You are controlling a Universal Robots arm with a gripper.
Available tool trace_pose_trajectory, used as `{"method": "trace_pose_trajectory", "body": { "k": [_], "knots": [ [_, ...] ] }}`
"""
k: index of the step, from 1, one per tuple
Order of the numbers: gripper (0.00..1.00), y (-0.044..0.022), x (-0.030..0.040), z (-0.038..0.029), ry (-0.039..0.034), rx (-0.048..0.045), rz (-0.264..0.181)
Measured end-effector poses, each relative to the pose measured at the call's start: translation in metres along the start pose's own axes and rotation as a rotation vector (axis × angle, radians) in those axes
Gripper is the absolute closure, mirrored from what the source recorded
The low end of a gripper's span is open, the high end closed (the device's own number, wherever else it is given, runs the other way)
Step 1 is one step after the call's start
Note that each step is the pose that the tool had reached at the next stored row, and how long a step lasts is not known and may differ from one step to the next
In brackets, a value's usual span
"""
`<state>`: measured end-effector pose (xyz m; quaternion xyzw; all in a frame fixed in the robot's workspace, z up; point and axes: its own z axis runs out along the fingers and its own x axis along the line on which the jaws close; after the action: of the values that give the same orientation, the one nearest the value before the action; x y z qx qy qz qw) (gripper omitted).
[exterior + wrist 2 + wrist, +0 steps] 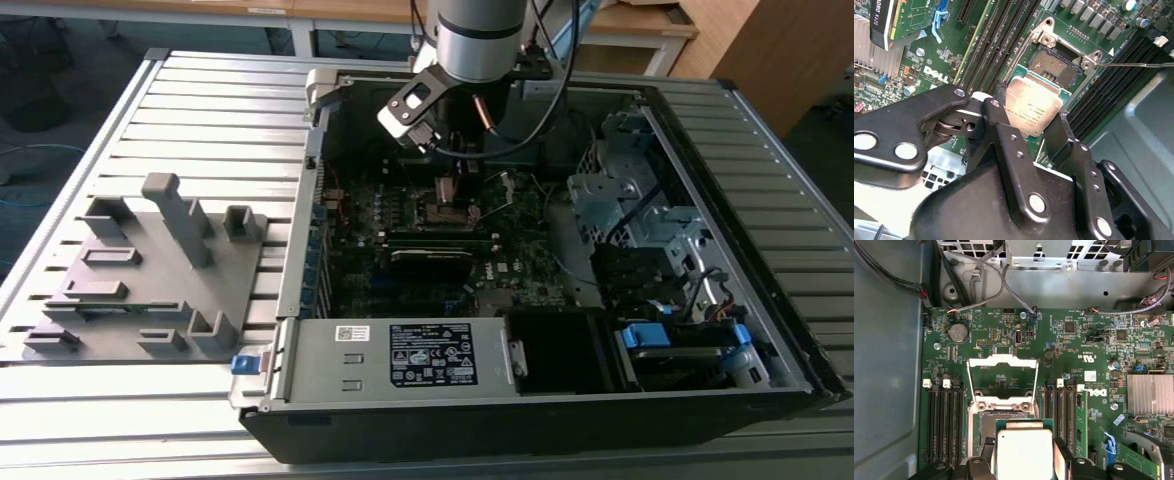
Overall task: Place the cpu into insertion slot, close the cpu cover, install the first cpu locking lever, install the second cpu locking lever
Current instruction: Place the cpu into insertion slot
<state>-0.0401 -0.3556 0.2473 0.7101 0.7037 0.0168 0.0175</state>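
Note:
My gripper (1029, 122) is shut on the cpu (1031, 105), a flat square chip with a grey-silver top, pinched by two opposite edges between the black fingers (999, 117). The cpu hangs tilted just above and beside the insertion slot (1054, 65), whose dark pin field lies uncovered inside its silvery rim. In the first wrist view the cpu (1024, 452) overlaps the near part of the insertion slot (986, 427), and the cpu cover (1002, 361) is swung open beyond it. A thin wire locking lever (1134, 64) sticks out sideways. In the exterior view the gripper (454, 150) is inside the case above the insertion slot (450, 208).
Long black memory slots (946, 420) flank the socket on both sides. A finned heatsink (1151, 392) and a blue-clipped card slot (1109, 445) lie nearby. The grey box with a white label (400, 355) bounds the case front. A grey fixture (147, 270) stands on the table at the exterior view's left.

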Motion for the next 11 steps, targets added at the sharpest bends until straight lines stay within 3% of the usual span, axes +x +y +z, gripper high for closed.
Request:
{"method": "trace_pose_trajectory", "body": {
  "k": [11],
  "knots": [
    [0.46,-0.0001,0.0019,0.0009,0.0006,0.0000,0.000]
  ]
}}
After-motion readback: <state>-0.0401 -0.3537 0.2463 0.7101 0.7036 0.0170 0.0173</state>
